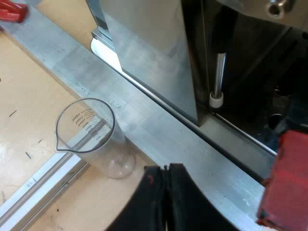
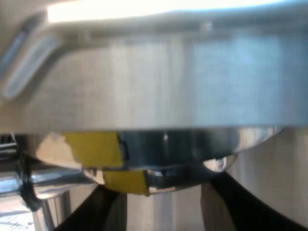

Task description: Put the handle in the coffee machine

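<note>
The machine (image 1: 144,53) is the biggest thing here: a flat, square-edged panel of brushed steel with a dark recess at its front. In the right wrist view its steel looms very close. Beneath it is a curved chrome rim (image 2: 192,163) carrying two patches of yellow tape (image 2: 96,149); whether that rim belongs to the machine or to the holder cannot be told.

Under the machine runs a dull grey metal strip (image 1: 159,139), laid on a pale wooden table (image 1: 24,106). A clear glass (image 1: 89,137), cylindrical with a pouring lip and printed marks, stands upright at the strip's edge, near the left claw (image 1: 166,175). That claw's black fingers are pressed together with nothing between them.

The holder's red end (image 1: 284,183), matte and blocky, sits at the machine's front, just beside the left claw. Its shaft and bowl are hidden, so its long axis cannot be read, though it likely runs into the recess.

The right claw (image 2: 166,211) has its fingers spread, gripping nothing visible, directly under the rim, so it seems the nearer arm for locking in. A slim steel wand (image 1: 219,77) with a white tip hangs in the recess.
</note>
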### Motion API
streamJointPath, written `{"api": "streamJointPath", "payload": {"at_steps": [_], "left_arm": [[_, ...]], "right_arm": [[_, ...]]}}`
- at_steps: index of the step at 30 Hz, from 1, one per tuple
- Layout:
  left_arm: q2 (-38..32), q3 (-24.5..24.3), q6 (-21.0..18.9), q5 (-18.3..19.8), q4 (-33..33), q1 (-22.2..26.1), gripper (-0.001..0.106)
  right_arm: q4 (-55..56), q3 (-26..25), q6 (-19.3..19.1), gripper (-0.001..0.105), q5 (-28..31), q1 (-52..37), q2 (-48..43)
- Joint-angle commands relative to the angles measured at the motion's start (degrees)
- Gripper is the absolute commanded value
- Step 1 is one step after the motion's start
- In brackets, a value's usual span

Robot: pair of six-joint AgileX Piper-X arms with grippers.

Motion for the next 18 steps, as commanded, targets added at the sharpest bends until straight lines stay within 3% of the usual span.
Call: {"api": "streamJointPath", "payload": {"at_steps": [1, 5, 10, 12, 18], "left_arm": [[3.63, -3.57, 0.0, -0.01, -0.77, 0.04, 0.001], [7.68, -7.61, 0.47, -0.01, 1.98, -0.22, 0.001], [11.32, -10.24, 8.22, -2.74, 8.58, -2.79, 0.001], [11.97, -10.24, 9.6, -4.03, 9.6, -4.07, 0.001], [12.38, -10.24, 9.6, -5.75, 10.47, -7.02, 0.001]], "right_arm": [[-6.49, -1.51, 0.0, 0.039, -0.24, -0.1, -2.17], [-6.49, -1.51, 0.0, 0.039, -0.24, -0.1, -2.17], [-6.49, -1.51, 0.0, 0.039, -0.24, -0.1, -2.17], [-6.39, -1.51, 0.0, 0.039, -0.24, -0.1, -2.17], [-6.39, -1.51, 0.0, 0.039, -0.24, -0.1, -2.17]]}}
